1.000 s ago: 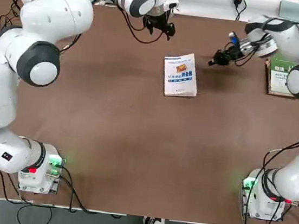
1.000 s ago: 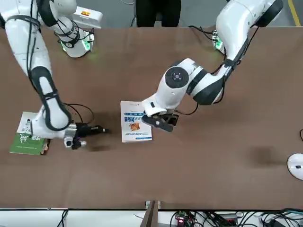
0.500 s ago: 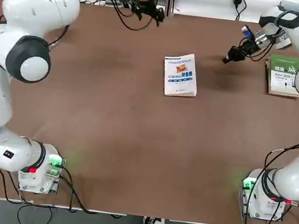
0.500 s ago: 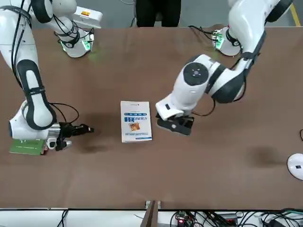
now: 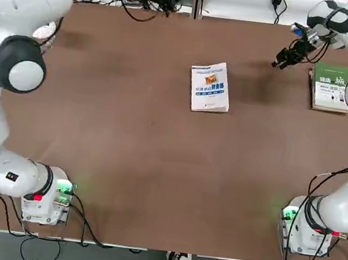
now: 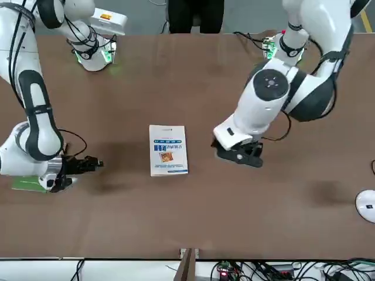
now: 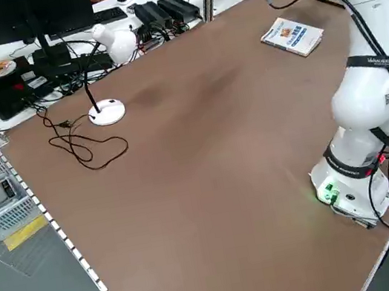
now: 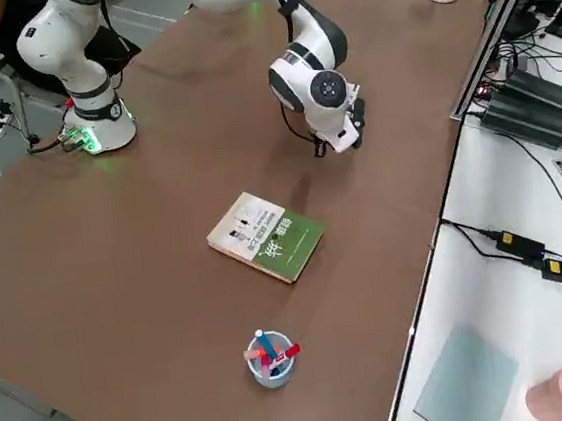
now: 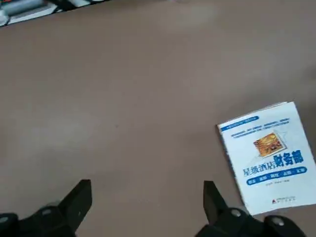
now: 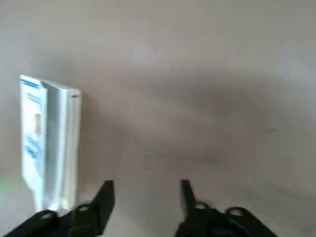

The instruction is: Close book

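Note:
The book (image 5: 210, 87) lies shut and flat at the middle of the table, white cover up with blue title text and a small orange picture. It also shows in the front view (image 6: 169, 150) and the left wrist view (image 9: 266, 157). My left gripper (image 6: 239, 155) hangs over bare table on the far side of the book, apart from it, fingers (image 9: 81, 197) spread open and empty. My right gripper (image 5: 286, 58) is off to the book's right, near a green book, jaws open with nothing between the fingers (image 10: 106, 195).
A green-covered book (image 5: 330, 87) lies at the right edge of the table. A cup of pens (image 8: 269, 357) stands beyond it. A white lamp base (image 7: 107, 112) with a cable sits at the far left. Cables and devices line the far table edge.
Both arms have drawn away from the closed book: the left gripper towards the far left, the right gripper towards the green book. The right gripper's jaws have opened.

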`<action>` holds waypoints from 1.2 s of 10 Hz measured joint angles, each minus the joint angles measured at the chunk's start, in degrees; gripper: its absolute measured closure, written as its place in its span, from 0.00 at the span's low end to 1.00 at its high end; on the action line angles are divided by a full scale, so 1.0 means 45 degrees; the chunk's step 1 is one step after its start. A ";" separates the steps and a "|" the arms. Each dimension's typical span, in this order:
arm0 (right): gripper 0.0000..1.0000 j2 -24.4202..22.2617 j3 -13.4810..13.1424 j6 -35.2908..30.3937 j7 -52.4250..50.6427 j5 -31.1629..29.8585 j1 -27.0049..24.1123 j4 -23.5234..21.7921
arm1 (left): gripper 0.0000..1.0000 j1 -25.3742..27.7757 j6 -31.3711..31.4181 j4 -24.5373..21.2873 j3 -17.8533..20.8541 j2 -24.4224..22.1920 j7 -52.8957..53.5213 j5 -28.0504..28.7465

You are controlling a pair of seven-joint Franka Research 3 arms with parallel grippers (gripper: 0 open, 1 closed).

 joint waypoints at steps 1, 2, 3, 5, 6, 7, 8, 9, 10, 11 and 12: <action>0.19 -0.0018 -0.0063 0.0140 0.0002 -0.0471 0.0009 0.0127 | 0.00 0.0332 -0.0282 -0.0014 -0.0008 -0.0193 0.0001 0.0000; 0.08 -0.0027 -0.0132 0.0350 0.0039 -0.0999 0.0018 0.0271 | 0.00 0.0678 -0.0630 -0.0031 -0.0020 -0.0381 -0.0004 0.0000; 0.00 -0.0031 -0.0204 0.0553 0.0142 -0.1534 0.0026 0.0403 | 0.00 0.0974 -0.1108 -0.0052 -0.0030 -0.0560 -0.0029 -0.0001; 0.00 -0.0039 -0.0310 0.0747 0.0726 -0.2762 0.0030 0.0743 | 0.00 0.1367 -0.1978 -0.0147 -0.0036 -0.0921 -0.0091 -0.0001; 0.00 -0.0046 -0.0326 0.0757 0.1202 -0.3429 0.0033 0.0996 | 0.00 0.1567 -0.2164 -0.0265 -0.0044 -0.1123 -0.0092 -0.0001; 0.00 -0.0059 -0.0326 0.0754 0.1720 -0.4029 0.0042 0.1256 | 0.00 0.1837 -0.2223 -0.0445 -0.0056 -0.1349 -0.0062 -0.0001; 0.00 -0.0080 -0.0326 0.0743 0.2239 -0.4483 0.0057 0.1488 | 0.00 0.2130 -0.2227 -0.0653 -0.0063 -0.1579 0.0090 -0.0001; 0.00 -0.0097 -0.0327 0.0673 0.2770 -0.4763 0.0067 0.1730 | 0.00 0.2406 -0.2227 -0.0834 -0.0066 -0.1788 0.0278 -0.0001; 0.00 -0.0117 -0.0335 0.0431 0.3314 -0.4909 0.0075 0.1986 | 0.00 0.2692 -0.2228 -0.1025 -0.0072 -0.2002 0.0446 -0.0002; 0.00 -0.0131 -0.0369 0.0015 0.3869 -0.5019 0.0083 0.2300 | 0.00 0.2987 -0.2228 -0.1217 -0.0087 -0.2202 0.0633 -0.0037; 0.00 -0.0141 -0.0443 -0.0557 0.4461 -0.5169 0.0089 0.2741 | 0.00 0.3306 -0.2228 -0.1399 -0.0110 -0.2400 0.0917 -0.0137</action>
